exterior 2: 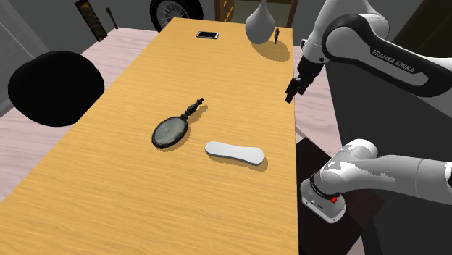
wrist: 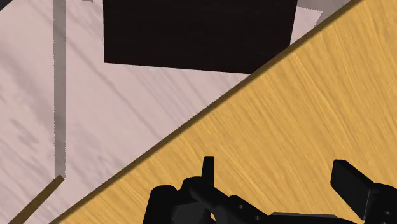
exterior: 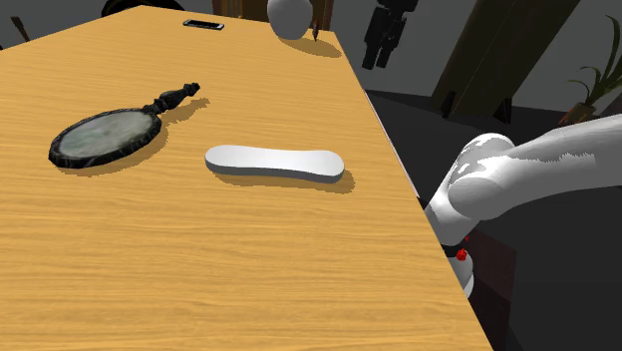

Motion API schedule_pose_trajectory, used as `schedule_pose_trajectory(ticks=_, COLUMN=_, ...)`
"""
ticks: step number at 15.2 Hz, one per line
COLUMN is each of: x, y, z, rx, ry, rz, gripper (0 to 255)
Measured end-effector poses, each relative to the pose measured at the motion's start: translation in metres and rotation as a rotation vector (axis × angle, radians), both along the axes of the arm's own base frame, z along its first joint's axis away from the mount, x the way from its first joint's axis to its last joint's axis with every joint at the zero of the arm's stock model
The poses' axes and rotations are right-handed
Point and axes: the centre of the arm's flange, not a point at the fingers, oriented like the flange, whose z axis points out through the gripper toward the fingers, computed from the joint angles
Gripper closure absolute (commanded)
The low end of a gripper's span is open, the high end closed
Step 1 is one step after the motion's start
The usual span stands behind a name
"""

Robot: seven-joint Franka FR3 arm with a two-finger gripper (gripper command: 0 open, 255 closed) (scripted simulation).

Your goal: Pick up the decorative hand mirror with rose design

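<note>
Claw (exterior 2: 292, 90) wide open, mirror (exterior 2: 170, 131) well away from it, looks stiff and breakable, best grabbed by the handle (exterior 2: 193, 109)

A light-grained wooden table (exterior: 249, 279) is stretching away lengthwise. A flat white slab with rounded ends (exterior: 274, 164) is lying near its middle. At the far end a dark smartphone (exterior 2: 208, 34) is lying flat. A grey bulbous vase (exterior 2: 261, 27) is standing by that end's corner, with a small dark upright object (exterior 2: 277, 35) just beside it. A black rounded shape (exterior 2: 54, 87) is sitting off the table's side over a pale floor (exterior 2: 29, 159). A tyre (exterior 2: 174, 12) is showing beyond the far end.
</note>
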Motion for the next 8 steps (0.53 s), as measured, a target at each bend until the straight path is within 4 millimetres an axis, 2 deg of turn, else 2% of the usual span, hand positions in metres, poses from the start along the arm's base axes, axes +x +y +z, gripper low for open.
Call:
schedule_pose_trajectory(ticks=1, x=0.0, y=0.0, z=0.0, rx=0.0, ry=0.0, rz=0.0, gripper=0)
schedule_pose_trajectory(ticks=3, x=0.001, y=0.016, z=0.002, rx=-0.004, ry=0.004, rz=-0.042, gripper=0)
schedule_pose_trajectory(ticks=8, x=0.003, y=0.083, z=-0.004, rx=-0.022, ry=0.021, rz=-0.22, gripper=0)
